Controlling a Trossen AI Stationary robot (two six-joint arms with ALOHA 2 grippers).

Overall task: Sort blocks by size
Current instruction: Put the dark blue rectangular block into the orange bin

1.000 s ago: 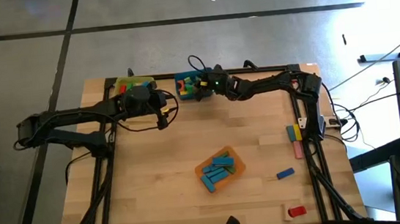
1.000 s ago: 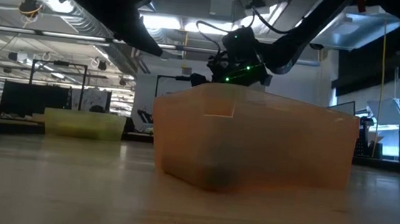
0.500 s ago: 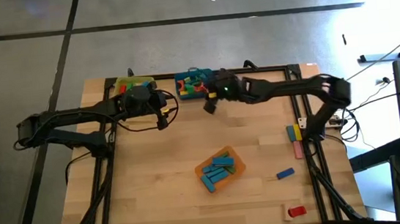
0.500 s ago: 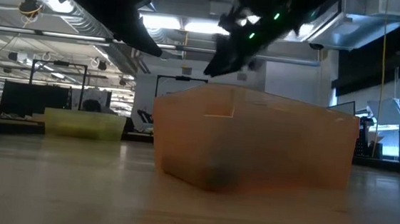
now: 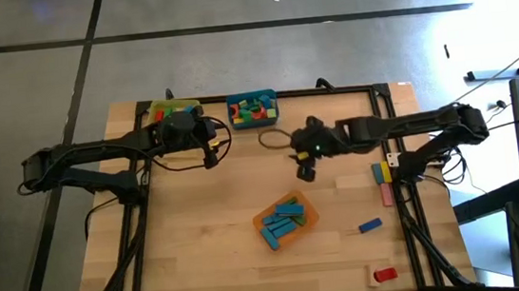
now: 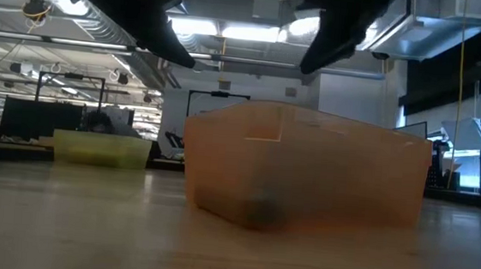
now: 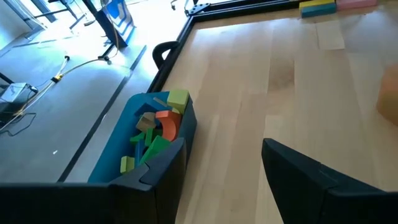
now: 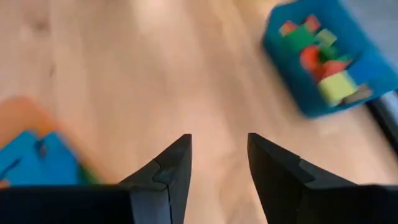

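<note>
Over mid-table: my right claw (image 5: 306,172) now hangs between the blue bin (image 5: 252,109) and the orange bin (image 5: 288,221); a second ago it was over the blue bin at the far edge.
Right claw state: fingers (image 8: 165,168) apart with bare wood showing between them, nothing held.
What changed: the right arm swung away from the blue bin toward the near side. I judge a drop there is finished and this is the return trip.
Left claw: parked by the yellow bin (image 5: 173,109) at the far left, unmoved, fingers (image 7: 163,167) partly open and empty.
Sorted so far: blue bin holds mixed green, red and yellow blocks (image 7: 155,127); orange bin holds blue blocks (image 5: 281,223).
Still loose: a yellow block (image 5: 386,175), a pink block (image 5: 385,193) and a blue block (image 5: 376,169) clustered near the right edge, another blue block (image 5: 369,225) nearer me, and a red block (image 5: 384,274) at the near right corner.
Meaning for the task: several blocks remain, all on the right arm's side, so I expect its next pick there.
</note>
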